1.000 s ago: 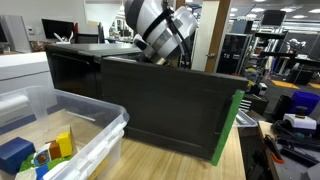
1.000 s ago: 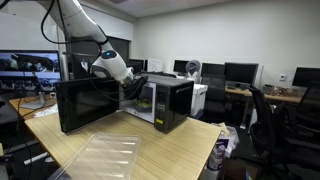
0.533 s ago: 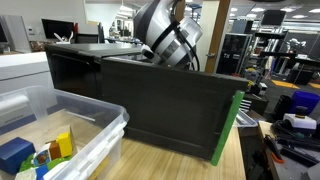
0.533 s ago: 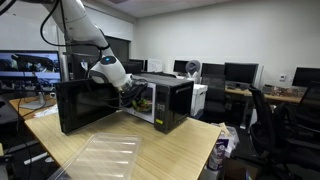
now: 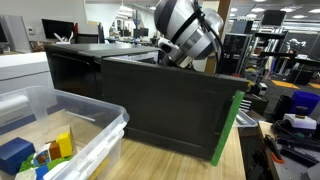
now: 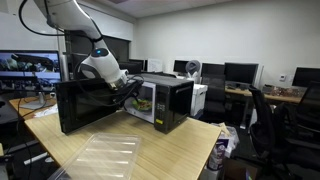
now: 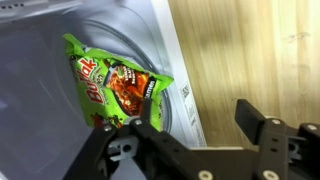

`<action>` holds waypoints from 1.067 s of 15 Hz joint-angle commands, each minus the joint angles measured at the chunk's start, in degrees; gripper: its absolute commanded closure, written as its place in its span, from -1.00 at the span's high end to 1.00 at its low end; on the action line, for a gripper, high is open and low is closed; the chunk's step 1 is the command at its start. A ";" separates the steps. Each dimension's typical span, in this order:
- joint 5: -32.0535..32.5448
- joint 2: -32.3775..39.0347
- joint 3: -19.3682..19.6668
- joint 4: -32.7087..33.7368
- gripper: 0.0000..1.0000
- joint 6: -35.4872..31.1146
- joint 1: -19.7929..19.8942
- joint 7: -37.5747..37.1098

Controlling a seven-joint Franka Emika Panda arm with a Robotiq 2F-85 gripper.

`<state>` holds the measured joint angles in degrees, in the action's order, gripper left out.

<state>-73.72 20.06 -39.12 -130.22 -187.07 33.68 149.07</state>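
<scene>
Green snack bag [image 7: 113, 84], crinkled foil with red and yellow print, lies flat on the pale inner floor of the microwave [image 6: 168, 101]. It rests partly over the round turntable [image 7: 95, 45], whose curved rim shows above and to the side of it.

My gripper [image 7: 196, 118] hangs over the near edge of that floor, just beside the bag's lower corner. My fingers [image 7: 258, 125] stand well apart with nothing between them; the bag lies free and I cannot tell whether one finger brushes its edge.

In an exterior view the gripper [image 6: 131, 88] sits at the mouth of the oven, between the cavity and the swung-out door [image 6: 85, 106]. From the opposite side the dark door [image 5: 165, 105] hides my fingertips; only my arm [image 5: 188, 32] shows above its top edge.

The microwave stands on a wooden table [image 6: 170, 150]. A clear plastic bin [image 5: 85, 122] holding coloured blocks [image 5: 62, 144] sits near the door.
</scene>
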 commanded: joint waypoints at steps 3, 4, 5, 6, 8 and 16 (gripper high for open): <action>-2.76 -18.45 0.45 -18.15 1.00 11.15 2.29 -8.00; -1.12 -20.87 0.90 -21.03 1.00 13.59 2.25 -11.56; 0.70 -23.67 1.31 -23.83 1.00 16.39 2.31 -15.57; 3.36 -26.72 1.81 -26.59 1.00 19.37 2.45 -20.26; 11.34 -30.47 7.76 -31.95 1.00 20.44 -1.04 -31.29; 37.64 -43.34 3.22 -24.54 1.00 44.02 15.04 -67.14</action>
<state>-39.75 -14.16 -36.07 -156.53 -154.08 48.81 91.30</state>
